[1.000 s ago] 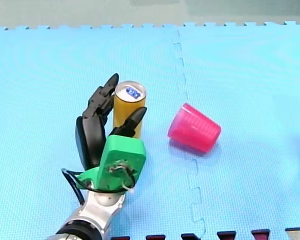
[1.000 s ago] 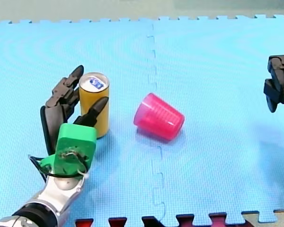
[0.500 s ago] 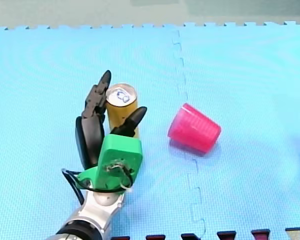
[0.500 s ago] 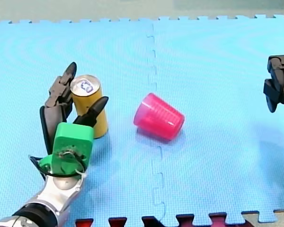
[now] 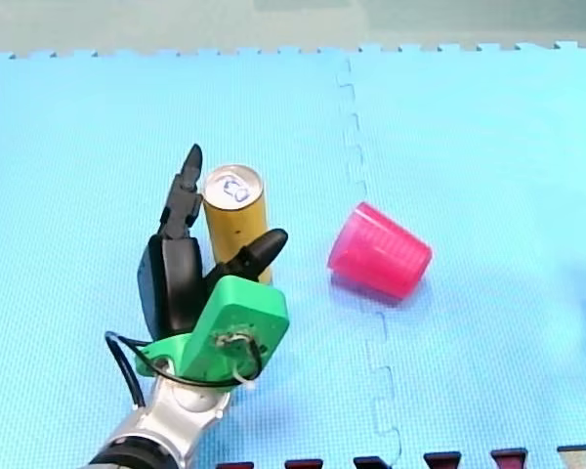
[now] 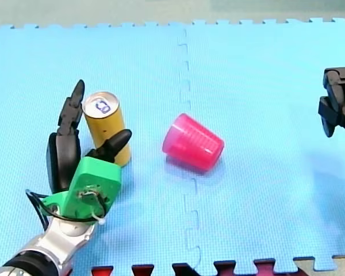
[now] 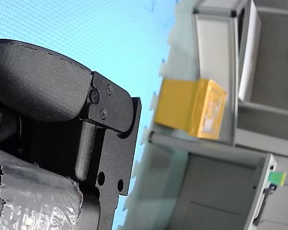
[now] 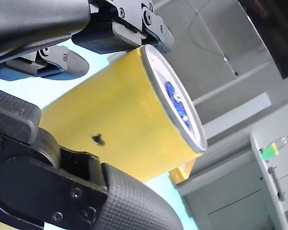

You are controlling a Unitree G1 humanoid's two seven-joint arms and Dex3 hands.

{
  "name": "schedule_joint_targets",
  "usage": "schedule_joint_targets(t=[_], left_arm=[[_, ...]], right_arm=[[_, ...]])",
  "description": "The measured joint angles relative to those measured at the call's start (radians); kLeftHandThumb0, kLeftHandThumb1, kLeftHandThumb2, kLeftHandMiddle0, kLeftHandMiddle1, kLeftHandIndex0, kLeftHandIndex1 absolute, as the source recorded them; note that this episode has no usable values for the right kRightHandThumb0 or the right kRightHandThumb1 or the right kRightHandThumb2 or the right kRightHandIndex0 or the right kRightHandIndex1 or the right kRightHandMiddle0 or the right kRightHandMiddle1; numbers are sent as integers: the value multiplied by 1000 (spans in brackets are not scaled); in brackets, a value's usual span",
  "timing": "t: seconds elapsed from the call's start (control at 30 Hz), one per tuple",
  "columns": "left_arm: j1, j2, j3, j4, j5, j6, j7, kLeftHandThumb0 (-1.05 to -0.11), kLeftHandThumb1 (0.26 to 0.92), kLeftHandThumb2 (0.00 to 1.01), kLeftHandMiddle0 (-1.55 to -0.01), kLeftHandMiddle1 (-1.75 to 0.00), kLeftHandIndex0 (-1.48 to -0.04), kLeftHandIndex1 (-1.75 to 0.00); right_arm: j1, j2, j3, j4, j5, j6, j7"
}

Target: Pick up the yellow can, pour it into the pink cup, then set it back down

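Observation:
The yellow can (image 5: 234, 220) stands on the blue foam mat (image 5: 449, 137) left of centre, its top leaning toward the left. My left hand (image 5: 230, 200) comes up from the near edge and is opening around the can. Its fingers (image 5: 184, 191) lie along the can's left side and its thumb (image 5: 259, 249) lies in front of the can's lower part. The second wrist view shows the same can (image 8: 120, 129) loose between fingers and thumb. The pink cup (image 5: 379, 250) lies on its side to the can's right, apart from it. My right hand (image 6: 338, 100) sits at the mat's far right edge, holding nothing.
A jigsaw seam (image 5: 356, 147) runs front to back through the mat just right of the can. Red tile tabs (image 6: 218, 269) line the near edge. The first wrist view shows a yellow box (image 7: 189, 108) on a grey shelf beyond the mat.
The can's top has tipped to the left and the fingers have straightened along it. The thumb has moved lower on the can. Cup and right hand have not moved.

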Motion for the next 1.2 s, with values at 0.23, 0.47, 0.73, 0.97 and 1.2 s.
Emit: schedule_joint_targets(t=[0.23,0.47,0.73,0.97,1.2], left_arm=[[26,14,-24,-20,8,-7,6,-1048,920,32,-340,0,-271,0],[79,59,-35,-50,13,-50,8,-1048,910,16,-333,0,-266,0],[111,86,-36,-86,13,-73,8,-1048,911,10,-309,1,-263,0],[137,90,-28,-111,5,-81,-9,-1048,897,0,-288,0,-271,-4],[163,93,-25,-124,-1,-87,-29,-1048,892,0,-284,0,-277,-5]], right_arm=[[-1,8,3,2,-2,-1,-7],[-1,22,11,2,-12,-3,-18],[-1,36,15,1,-18,-5,-29],[-1,37,12,1,-15,-3,-27],[-1,39,8,1,-13,0,-22]])
